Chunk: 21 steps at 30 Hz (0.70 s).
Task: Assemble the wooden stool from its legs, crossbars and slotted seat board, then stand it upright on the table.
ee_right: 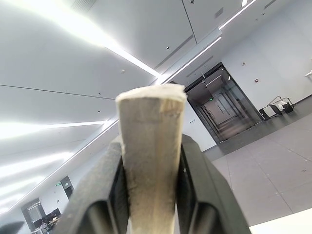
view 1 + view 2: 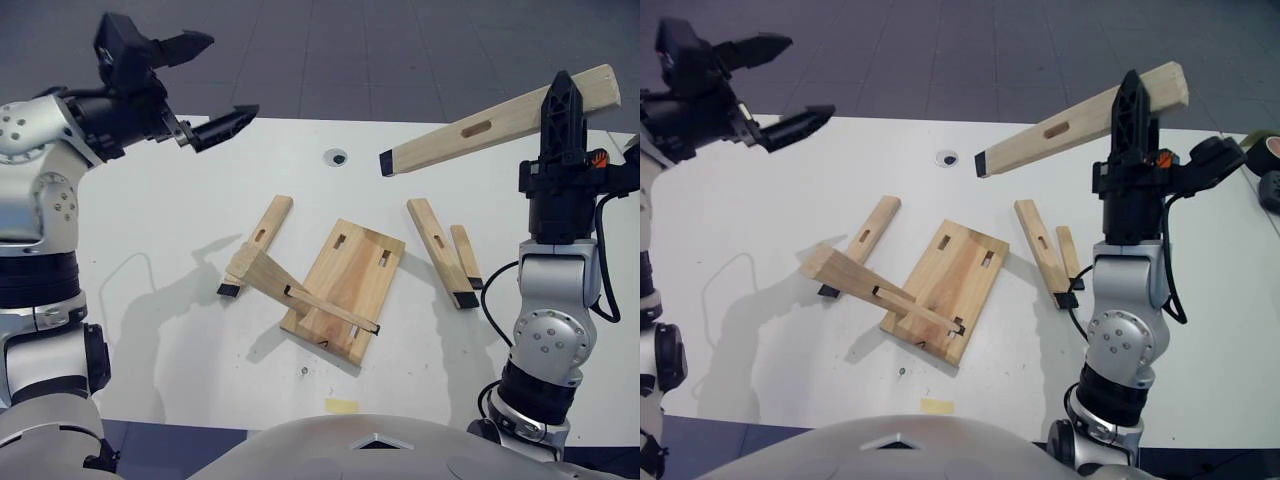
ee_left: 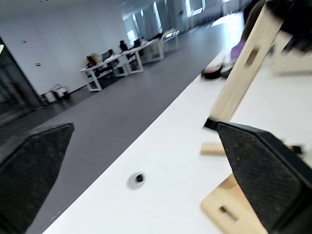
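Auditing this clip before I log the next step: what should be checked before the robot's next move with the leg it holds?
1. Right gripper shut on held leg: ok.
2. Left gripper open and empty: ok.
3. Seat board slots facing up: ok.
4. Seat board free of other parts: not ok, leg stands up from it, with joined crossbar above it.
5. Joint of crossbar and that leg fully seated: cannot tell.

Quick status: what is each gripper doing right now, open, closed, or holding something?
Left gripper: open, holding nothing.
Right gripper: closed on a wooden stool leg, held in the air.
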### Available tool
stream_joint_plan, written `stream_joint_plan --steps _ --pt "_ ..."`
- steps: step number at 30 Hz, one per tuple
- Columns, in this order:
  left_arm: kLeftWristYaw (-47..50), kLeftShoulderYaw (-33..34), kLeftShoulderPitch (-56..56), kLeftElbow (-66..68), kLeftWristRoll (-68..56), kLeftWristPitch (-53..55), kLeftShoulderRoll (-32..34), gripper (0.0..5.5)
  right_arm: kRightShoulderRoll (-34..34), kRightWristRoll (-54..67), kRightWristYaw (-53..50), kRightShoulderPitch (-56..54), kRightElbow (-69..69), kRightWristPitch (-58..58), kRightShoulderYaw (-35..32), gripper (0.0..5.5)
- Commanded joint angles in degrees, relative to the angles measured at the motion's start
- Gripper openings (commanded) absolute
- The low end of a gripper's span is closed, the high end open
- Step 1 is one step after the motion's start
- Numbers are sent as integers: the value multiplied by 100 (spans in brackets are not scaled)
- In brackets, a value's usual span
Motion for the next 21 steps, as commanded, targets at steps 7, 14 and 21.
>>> stream_joint_plan --steps 7,14,21 --pt "-2323 122 1112 -1263 -1408 1662 1668 540 -182 464 -11 283 -30 92 -325 102" --pt "-2790 -677 1785 -1906 -141 359 1685 540 -206 596 -86 182 48 164 -327 102" --pt "-2301 -1259 1579 -1874 628 -531 979 462 -166 607 -134 147 150 227 -238 102"
